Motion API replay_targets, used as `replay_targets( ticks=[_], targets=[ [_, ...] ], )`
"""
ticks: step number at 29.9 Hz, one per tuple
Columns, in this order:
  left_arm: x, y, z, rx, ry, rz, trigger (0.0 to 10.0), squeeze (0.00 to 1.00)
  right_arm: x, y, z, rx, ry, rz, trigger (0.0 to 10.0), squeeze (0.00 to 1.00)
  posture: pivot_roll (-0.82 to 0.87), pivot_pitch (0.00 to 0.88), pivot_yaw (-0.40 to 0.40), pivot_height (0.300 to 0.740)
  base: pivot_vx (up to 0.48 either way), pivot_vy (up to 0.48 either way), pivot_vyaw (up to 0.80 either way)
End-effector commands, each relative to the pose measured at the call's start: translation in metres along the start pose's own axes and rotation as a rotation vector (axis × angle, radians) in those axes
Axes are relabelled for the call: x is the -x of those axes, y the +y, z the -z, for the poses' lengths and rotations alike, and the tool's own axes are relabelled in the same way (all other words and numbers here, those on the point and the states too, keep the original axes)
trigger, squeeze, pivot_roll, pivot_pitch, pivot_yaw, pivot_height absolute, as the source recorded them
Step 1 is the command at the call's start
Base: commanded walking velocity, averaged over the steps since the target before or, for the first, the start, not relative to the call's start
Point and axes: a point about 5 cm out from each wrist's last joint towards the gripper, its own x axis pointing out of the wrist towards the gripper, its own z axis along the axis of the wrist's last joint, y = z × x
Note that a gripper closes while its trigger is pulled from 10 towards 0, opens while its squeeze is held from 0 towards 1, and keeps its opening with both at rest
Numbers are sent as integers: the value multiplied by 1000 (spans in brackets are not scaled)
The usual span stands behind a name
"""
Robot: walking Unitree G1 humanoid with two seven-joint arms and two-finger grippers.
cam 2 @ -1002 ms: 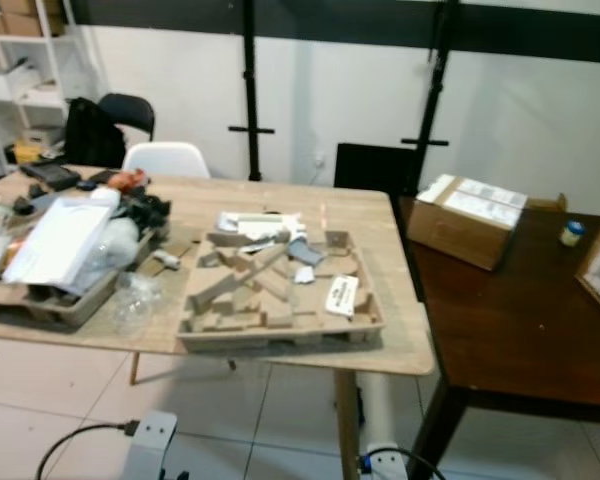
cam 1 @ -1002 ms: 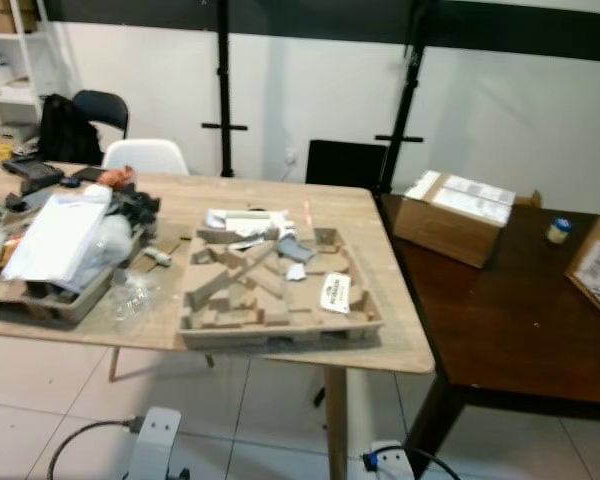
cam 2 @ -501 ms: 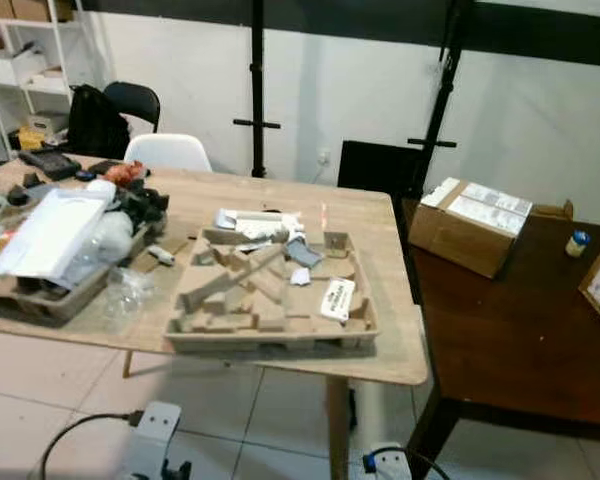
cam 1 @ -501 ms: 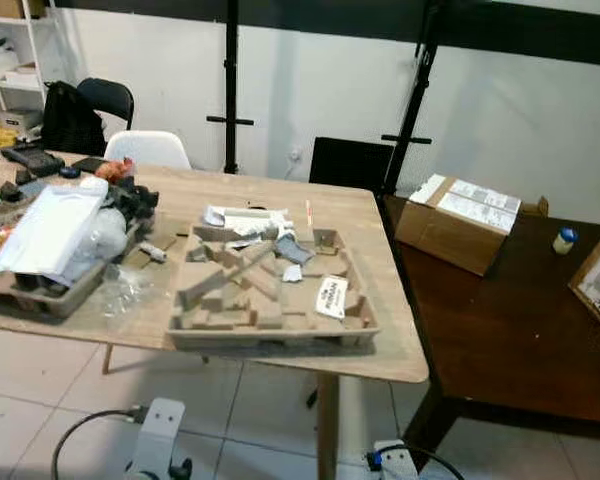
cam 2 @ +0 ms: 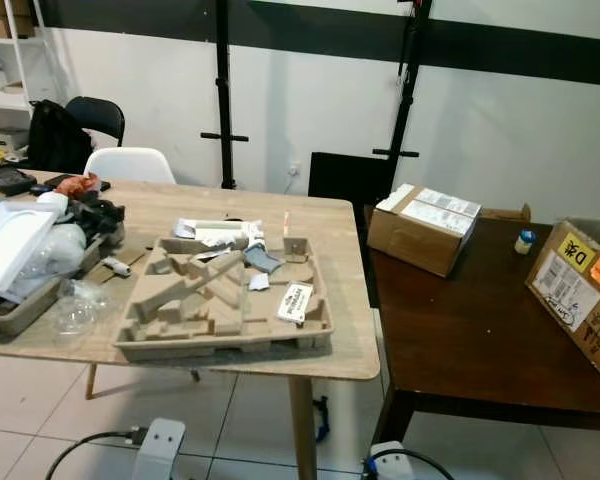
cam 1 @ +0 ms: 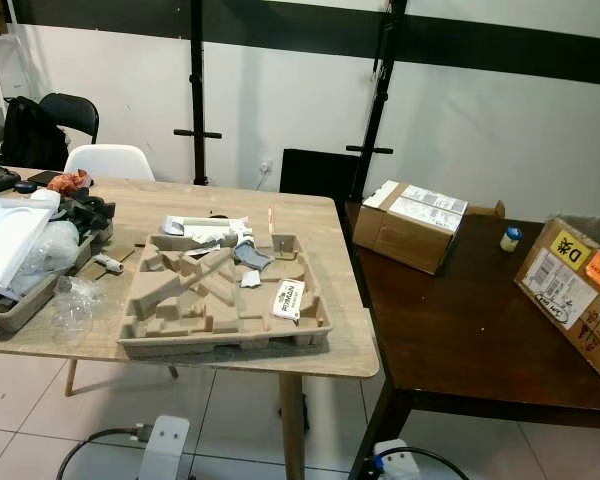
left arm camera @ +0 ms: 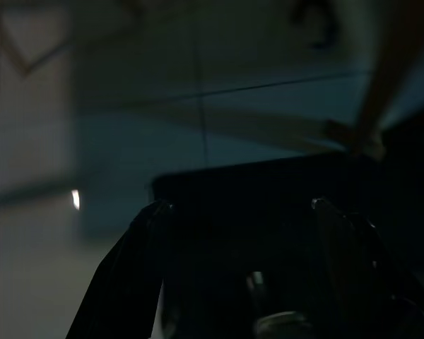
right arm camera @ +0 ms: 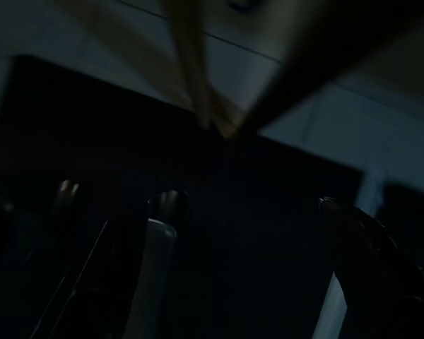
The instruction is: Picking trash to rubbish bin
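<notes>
Left eye view, trash: a moulded cardboard tray [cam 1: 223,310] lies at centre-left on the light wooden worktop [cam 1: 332,355], scraps and a white label heaped inside it, so it reads as packaging waiting for collection.
Left eye view, clutter: a second tray of bags [cam 1: 20,255] sits at the left edge.
Right eye view, right side: two cardboard boxes [cam 2: 423,228] rest on the dark worktop [cam 2: 470,340]; I see no rubbish bin.
Left wrist view: left hand [left arm camera: 237,208] hangs in shade, fingers spread, holding nothing.
Right wrist view: right hand [right arm camera: 244,212], too dark; I cannot tell its state.
</notes>
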Motion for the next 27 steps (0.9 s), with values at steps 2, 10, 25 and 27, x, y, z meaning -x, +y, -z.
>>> replay_targets(
  ticks=[2, 10, 25, 27],
  targets=[
    [1, -9, -17, -66, -99, 169, 10000, 0, 0, 2, -16, 98, -43, -114, 10000, 0, 79, 11, -129, 740, 0, 0, 0],
    [17, -13, -57, -196, -204, 533, 10000, 0, 8, -8, -66, 332, -142, -374, 10000, 0, 79, 5, -125, 740, 0, 0, 0],
    [105, -3, -192, -387, -508, 817, 10000, 0, 71, -36, -189, 443, -466, -732, 10000, 0, 82, 0, -104, 740, 0, 0, 0],
    [121, -4, -214, -388, -603, 840, 10000, 0, 84, -39, -205, 435, -530, -758, 10000, 0, 82, 0, -101, 740, 0, 0, 0]
  ],
)
